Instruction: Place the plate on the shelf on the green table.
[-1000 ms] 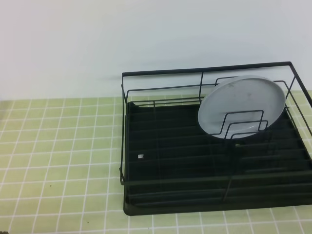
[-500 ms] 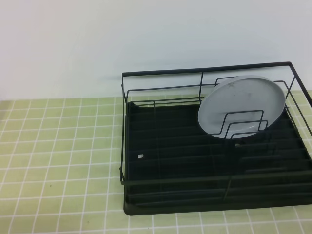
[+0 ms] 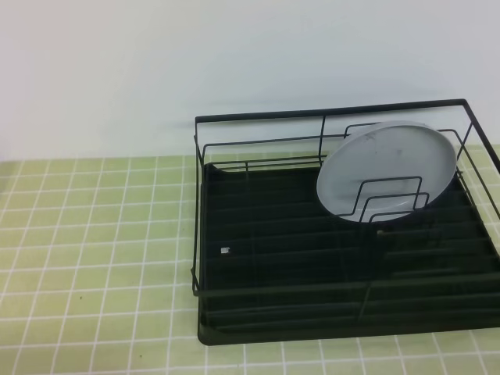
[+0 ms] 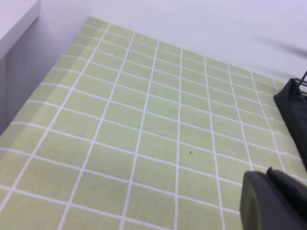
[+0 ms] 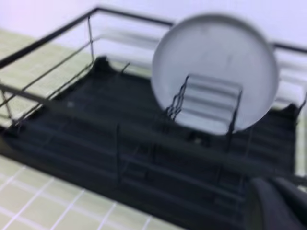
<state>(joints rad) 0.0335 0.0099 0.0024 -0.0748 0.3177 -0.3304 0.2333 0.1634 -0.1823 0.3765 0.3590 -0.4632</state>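
Observation:
The round pale grey-blue plate [image 3: 388, 169] stands on edge in the right rear part of the shelf [image 3: 234, 301], a black wire rack. It leans between the upright wire dividers, and nothing holds it. The right wrist view shows the same plate [image 5: 216, 67] upright behind the dividers, slightly blurred. The shelf rests on the green table [image 3: 94, 234]. Neither arm shows in the exterior high view. My left gripper [image 4: 271, 191] appears as dark fingers pressed together over bare tiles left of the shelf [image 4: 292, 108]. My right gripper [image 5: 276, 201] is a dark blurred shape in front of the shelf, shut and empty.
A white wall [image 3: 234, 55] rises behind the table. A pale ledge [image 4: 14, 19] stands at the table's far left edge. Open green tiles [image 4: 144, 124] stretch left of the shelf and in a narrow strip before it.

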